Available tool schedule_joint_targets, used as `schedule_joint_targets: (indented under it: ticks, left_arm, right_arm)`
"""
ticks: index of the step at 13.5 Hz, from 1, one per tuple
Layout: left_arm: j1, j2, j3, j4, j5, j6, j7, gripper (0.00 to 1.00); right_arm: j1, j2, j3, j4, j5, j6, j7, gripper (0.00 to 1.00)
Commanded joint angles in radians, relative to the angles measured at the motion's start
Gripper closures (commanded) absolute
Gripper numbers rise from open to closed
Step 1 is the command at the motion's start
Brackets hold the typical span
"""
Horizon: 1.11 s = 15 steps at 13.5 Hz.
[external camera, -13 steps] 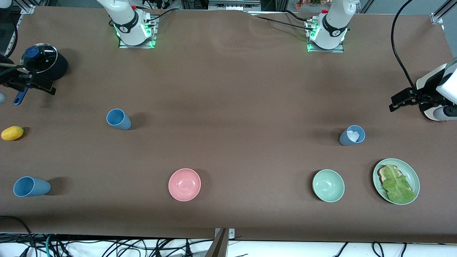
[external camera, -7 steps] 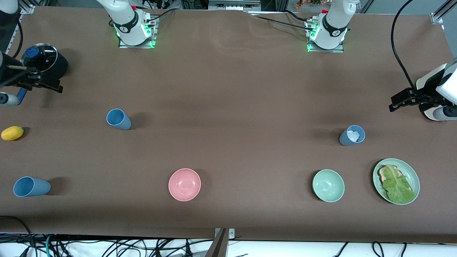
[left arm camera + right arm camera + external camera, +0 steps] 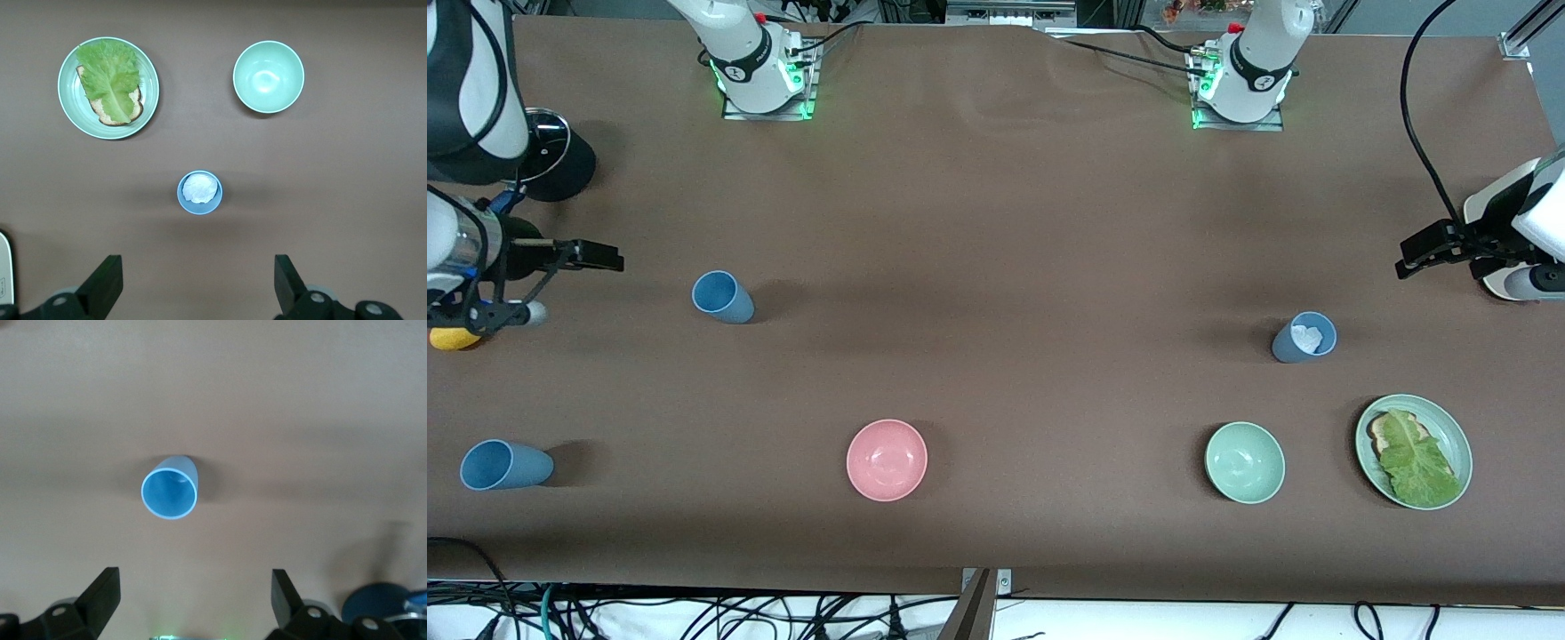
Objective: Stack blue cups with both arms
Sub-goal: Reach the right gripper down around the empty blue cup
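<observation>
Three blue cups on the table: one sky blue cup (image 3: 723, 297) stands toward my right arm's end, another blue cup (image 3: 505, 465) sits nearer the front camera, and a slate blue cup (image 3: 1304, 338) with something white inside is toward my left arm's end, near the green bowl (image 3: 1245, 462). My right pincer (image 3: 600, 258) hangs wide beside the first cup. My left pincer (image 3: 1418, 251) is wide too, empty.
</observation>
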Motion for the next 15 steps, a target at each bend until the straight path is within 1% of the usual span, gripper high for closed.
schedule_joint_targets:
  ticks: [1,4,6,9,13,15]
  left_arm:
    - [-0.004,0.007,-0.001,0.015,0.018,0.000,-0.005,0.00]
    - [-0.005,0.007,-0.001,0.015,0.018,0.002,-0.003,0.00]
    - [-0.005,0.007,-0.001,0.015,0.018,0.002,-0.005,0.00]
    - [-0.004,0.007,-0.001,0.015,0.018,0.002,-0.003,0.00]
    - [-0.004,0.007,-0.001,0.014,0.018,0.000,-0.003,0.00]
    - [-0.004,0.007,0.000,0.014,0.018,0.000,-0.003,0.00]
  right_arm:
    - [0.000,0.002,0.008,-0.108,0.010,0.112,-0.022,0.00]
    - [0.000,-0.049,0.008,-0.381,0.027,0.397,-0.023,0.00]
    - [0.002,-0.077,0.010,-0.513,0.027,0.526,-0.023,0.00]
    - [0.000,-0.092,0.008,-0.600,0.026,0.591,-0.023,0.00]
    - [0.000,-0.094,0.008,-0.633,0.027,0.620,-0.023,0.00]
    - [-0.001,-0.090,0.006,-0.653,0.026,0.655,-0.025,0.00]
